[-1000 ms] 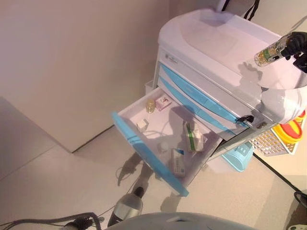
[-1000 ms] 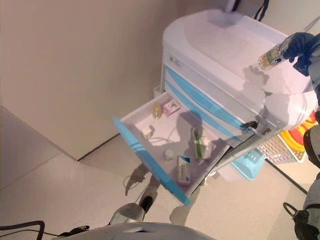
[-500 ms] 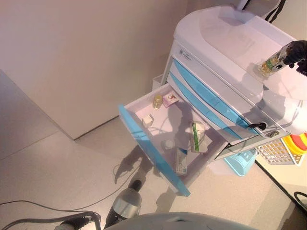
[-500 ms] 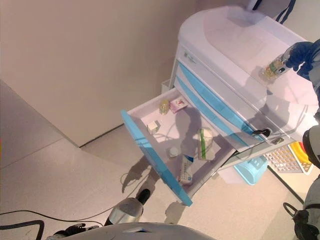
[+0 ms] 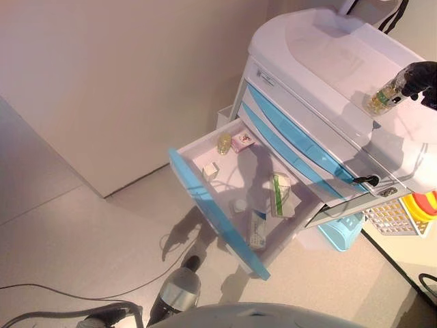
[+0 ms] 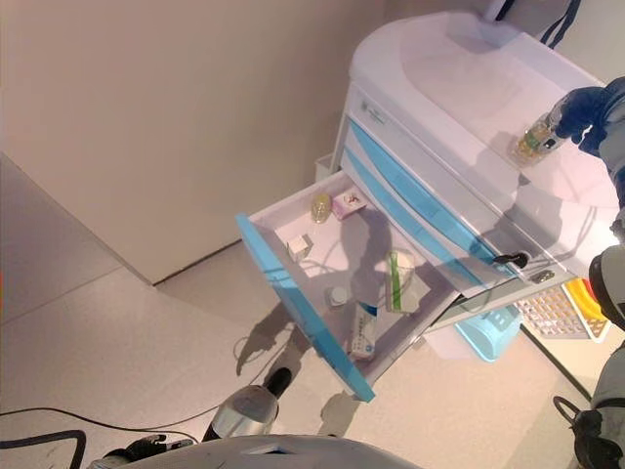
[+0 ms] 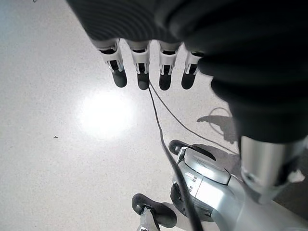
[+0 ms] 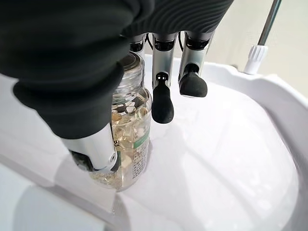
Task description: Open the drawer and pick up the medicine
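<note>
Gripping the medicine bottle (image 8: pixel 126 144), right hand (image 8: pixel 91 72) fingers (image 8: pixel 162 103) curl round it.

No print can be read on the bottle (image 8: pixel 129 144) or boxes.

Both hands: silver fingers (image 7: pixel 139 60) w/ dark tips, dark ribbed cover (image 8: pixel 72 43) over back & wrist.

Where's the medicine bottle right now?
The medicine bottle is in the right hand, its base on the white cart top at the right of the eye views, above the open drawer.
</note>
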You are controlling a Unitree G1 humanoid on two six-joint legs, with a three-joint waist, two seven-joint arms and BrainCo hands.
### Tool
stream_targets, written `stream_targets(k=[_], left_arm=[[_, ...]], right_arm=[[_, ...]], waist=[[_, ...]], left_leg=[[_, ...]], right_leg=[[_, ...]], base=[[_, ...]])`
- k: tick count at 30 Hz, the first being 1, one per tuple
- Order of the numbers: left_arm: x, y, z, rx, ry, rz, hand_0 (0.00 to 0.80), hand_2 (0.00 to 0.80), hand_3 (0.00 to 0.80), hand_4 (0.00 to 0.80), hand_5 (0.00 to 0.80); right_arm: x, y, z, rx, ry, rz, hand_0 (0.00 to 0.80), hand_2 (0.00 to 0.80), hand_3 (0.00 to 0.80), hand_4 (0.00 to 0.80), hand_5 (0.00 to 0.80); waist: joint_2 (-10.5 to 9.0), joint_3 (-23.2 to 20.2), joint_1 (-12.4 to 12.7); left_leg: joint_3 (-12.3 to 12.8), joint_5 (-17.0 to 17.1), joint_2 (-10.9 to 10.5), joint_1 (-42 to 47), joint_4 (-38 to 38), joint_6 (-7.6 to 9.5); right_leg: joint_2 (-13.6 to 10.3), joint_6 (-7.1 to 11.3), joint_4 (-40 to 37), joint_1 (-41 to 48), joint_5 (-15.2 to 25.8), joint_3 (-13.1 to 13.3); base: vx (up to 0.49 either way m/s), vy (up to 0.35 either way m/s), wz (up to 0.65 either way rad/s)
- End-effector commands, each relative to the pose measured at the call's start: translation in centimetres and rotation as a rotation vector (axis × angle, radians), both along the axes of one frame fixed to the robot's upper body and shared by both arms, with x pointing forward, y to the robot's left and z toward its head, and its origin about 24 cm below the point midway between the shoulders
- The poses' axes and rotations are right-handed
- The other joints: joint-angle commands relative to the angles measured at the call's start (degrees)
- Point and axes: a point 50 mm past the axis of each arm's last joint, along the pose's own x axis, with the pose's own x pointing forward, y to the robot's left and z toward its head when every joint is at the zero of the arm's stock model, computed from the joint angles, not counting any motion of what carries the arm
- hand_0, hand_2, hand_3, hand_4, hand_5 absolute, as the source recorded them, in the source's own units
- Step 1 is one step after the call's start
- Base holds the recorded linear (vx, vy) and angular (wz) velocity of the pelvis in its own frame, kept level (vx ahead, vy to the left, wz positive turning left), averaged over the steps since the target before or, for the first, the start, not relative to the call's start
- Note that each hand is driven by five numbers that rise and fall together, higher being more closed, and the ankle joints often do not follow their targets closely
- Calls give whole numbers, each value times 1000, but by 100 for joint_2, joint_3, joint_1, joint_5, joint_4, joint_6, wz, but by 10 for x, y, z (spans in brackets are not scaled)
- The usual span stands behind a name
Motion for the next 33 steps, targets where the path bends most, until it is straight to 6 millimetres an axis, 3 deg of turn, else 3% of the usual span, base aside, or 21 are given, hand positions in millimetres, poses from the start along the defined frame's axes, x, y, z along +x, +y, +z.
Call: stream_targets(k=[1,8,10,12,13,14,33], left_arm=[[-22,22,9,59,44,-21,0,0,0,0,0],[-21,19,8,59,45,-30,0,0,0,0,0],[-21,18,8,58,42,-32,0,0,0,0,0],[-20,18,8,57,40,-36,0,0,0,0,0],[-19,18,8,56,39,-38,0,0,0,0,0],[-19,18,8,56,38,-40,0,0,0,0,0],[-17,12,4,45,37,-37,0,0,0,0,0]], right_arm=[[0,6,21,-97,-7,3,800,800,800,800,800],[3,8,15,-98,8,16,800,800,800,800,800],[4,10,14,-101,6,28,656,656,656,656,656],[6,12,13,-94,14,32,420,420,420,420,420],[6,12,12,-92,14,35,166,166,166,166,166],[6,13,11,-88,14,36,0,0,0,0,0],[5,12,23,-85,-38,35,0,0,0,0,0]], waist=[[-9,-255,85],[2,-246,98],[1,-239,100],[-3,-236,109],[-3,-233,113],[-4,-232,117],[29,-371,-4]], left_leg=[[270,-802,-21,318,159,211],[276,-808,-11,317,175,196],[281,-805,-4,315,172,189],[276,-802,-6,299,175,185],[275,-802,-4,297,175,182],[276,-801,-1,294,174,178],[415,-779,56,365,60,112]], right_leg=[[-141,205,627,-478,280,465],[-153,208,640,-485,271,483],[-152,208,641,-493,273,484],[-151,210,629,-498,278,488],[-152,213,627,-499,281,486],[-153,217,627,-503,284,483],[-212,244,560,-496,308,490]], base=[[0,0,0],[0,0,0],[0,0,0],[0,0,0],[0,0,0],[0,0,0],[-9,1,0]])
